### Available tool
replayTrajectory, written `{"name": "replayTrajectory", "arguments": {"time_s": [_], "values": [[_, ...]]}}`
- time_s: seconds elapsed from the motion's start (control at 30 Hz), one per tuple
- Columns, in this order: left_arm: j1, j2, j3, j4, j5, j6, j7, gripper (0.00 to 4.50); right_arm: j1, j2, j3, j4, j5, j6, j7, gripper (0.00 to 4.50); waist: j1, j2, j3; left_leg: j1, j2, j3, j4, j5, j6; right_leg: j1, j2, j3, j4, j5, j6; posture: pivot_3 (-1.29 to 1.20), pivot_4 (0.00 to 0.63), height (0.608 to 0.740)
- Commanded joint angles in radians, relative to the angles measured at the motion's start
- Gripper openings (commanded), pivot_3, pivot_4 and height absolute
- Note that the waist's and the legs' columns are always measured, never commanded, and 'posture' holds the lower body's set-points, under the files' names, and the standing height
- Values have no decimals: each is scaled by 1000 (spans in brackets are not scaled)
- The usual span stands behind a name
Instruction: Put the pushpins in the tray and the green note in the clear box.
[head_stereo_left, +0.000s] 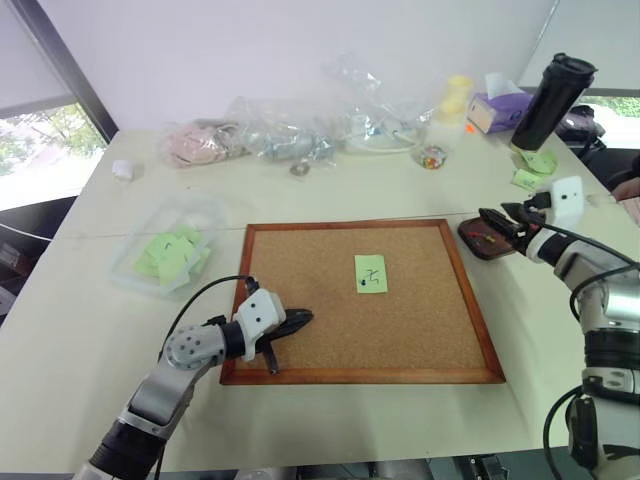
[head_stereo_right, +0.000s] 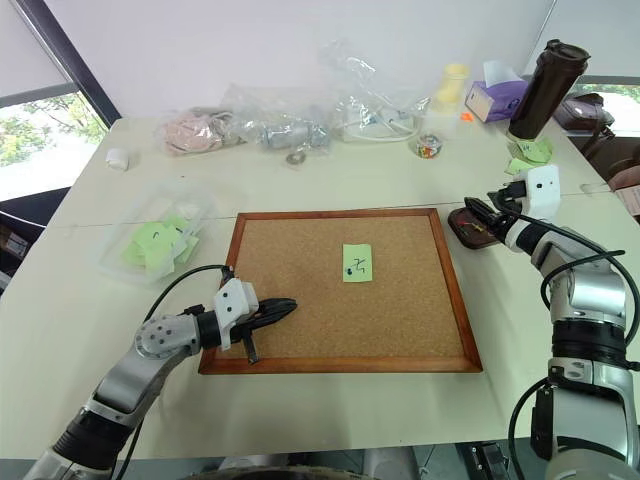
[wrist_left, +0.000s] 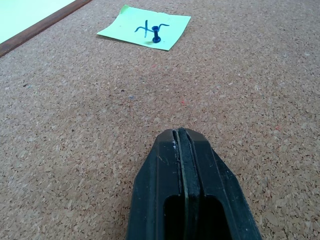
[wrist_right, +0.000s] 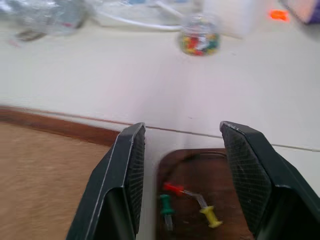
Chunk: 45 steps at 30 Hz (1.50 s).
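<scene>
Black fingers of the right gripper (wrist_right: 182, 175) are held spread, empty, above the small dark brown tray (wrist_right: 200, 170); left gripper (wrist_left: 186, 150) is pressed shut over the cork board (head_stereo_left: 400, 320).

bright even daylight, blurred right-wrist view

Cream tabletop (head_stereo_left: 400, 185), matte, one seam line running across it. Plain white wall (head_stereo_left: 250, 50) right behind the far edge. Window (head_stereo_left: 40, 150) on the left with a dark frame, trees and daylight outside; second bright window (head_stereo_right: 615, 105) at the far right. Even, soft light, no hard shadows. Clutter along the back edge: clear plastic bags (head_stereo_left: 290, 135), purple tissue box (head_stereo_left: 497, 108), dark tumbler (head_stereo_left: 555, 100).
</scene>
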<state>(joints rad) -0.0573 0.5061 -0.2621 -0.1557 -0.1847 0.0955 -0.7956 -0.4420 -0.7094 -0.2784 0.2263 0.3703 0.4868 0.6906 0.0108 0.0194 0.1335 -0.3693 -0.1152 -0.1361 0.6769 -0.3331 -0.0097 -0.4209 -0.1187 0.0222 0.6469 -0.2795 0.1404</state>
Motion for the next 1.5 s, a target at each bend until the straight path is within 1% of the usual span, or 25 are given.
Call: {"name": "replayTrajectory", "arguments": {"time_s": [0.03,0.13,0.2,0.4,0.57,0.8,1.17,1.2,1.27,1.33,1.37,1.4,1.5], "values": [[38,16,-33,93,55,41,-4,0,68,-20,45,-223,79,76,100,2404,0,0,0,0,0,0,0,0,0,0,0,0,0,0,0,0,150,740],[40,15,-34,94,56,39,-5,0,129,-11,99,-386,127,132,137,2404,0,0,0,0,0,0,0,0,0,0,0,0,0,0,0,0,150,740],[40,16,-33,96,56,38,-8,0,152,-8,148,-449,117,125,154,2404,1,0,0,0,0,0,0,0,0,1,0,0,0,0,0,0,150,740],[41,20,-32,103,57,32,-11,0,142,44,282,-498,63,90,144,2404,1,-2,0,1,0,-1,0,0,0,1,0,0,0,0,0,0,150,740],[47,22,-28,99,59,29,-5,0,100,97,421,-431,-29,15,164,2404,0,-2,0,1,0,-1,0,0,0,1,0,0,0,0,0,0,150,740],[62,25,-22,96,58,23,2,0,71,126,460,-335,-85,-55,182,2404,-1,-2,0,1,0,-1,0,0,0,1,0,-1,0,0,0,0,150,740],[70,23,-24,107,62,7,11,0,82,153,470,-234,-140,-118,196,2404,-2,-2,0,3,0,-1,-1,0,0,1,0,-1,0,0,0,0,150,740],[69,23,-24,109,63,5,11,0,84,156,471,-224,-148,-126,195,1898,-2,-2,-1,3,0,-1,-1,0,0,2,0,-1,0,0,0,0,150,740],[70,22,-26,110,64,2,11,0,91,161,471,-213,-156,-137,192,1154,-2,-2,-1,5,0,-1,-2,0,0,3,0,-1,-1,0,0,0,150,740],[71,22,-27,111,64,1,10,0,97,165,470,-216,-158,-141,189,142,-1,-3,0,12,0,0,-6,0,0,9,0,-1,-3,0,0,0,150,740],[71,22,-28,112,65,-1,10,0,100,167,470,-222,-160,-140,188,61,-2,-3,-1,17,0,0,-10,0,0,13,0,-1,-6,0,0,0,150,740],[72,21,-28,113,65,-1,9,0,102,168,469,-229,-160,-137,188,61,-2,-2,-1,18,1,0,-11,0,0,14,1,-1,-9,0,0,0,150,740],[72,21,-28,115,66,-3,8,0,109,164,468,-258,-165,-133,180,61,-2,-3,-1,18,2,0,-11,0,0,15,1,-1,-9,0,0,0,150,740]]}}
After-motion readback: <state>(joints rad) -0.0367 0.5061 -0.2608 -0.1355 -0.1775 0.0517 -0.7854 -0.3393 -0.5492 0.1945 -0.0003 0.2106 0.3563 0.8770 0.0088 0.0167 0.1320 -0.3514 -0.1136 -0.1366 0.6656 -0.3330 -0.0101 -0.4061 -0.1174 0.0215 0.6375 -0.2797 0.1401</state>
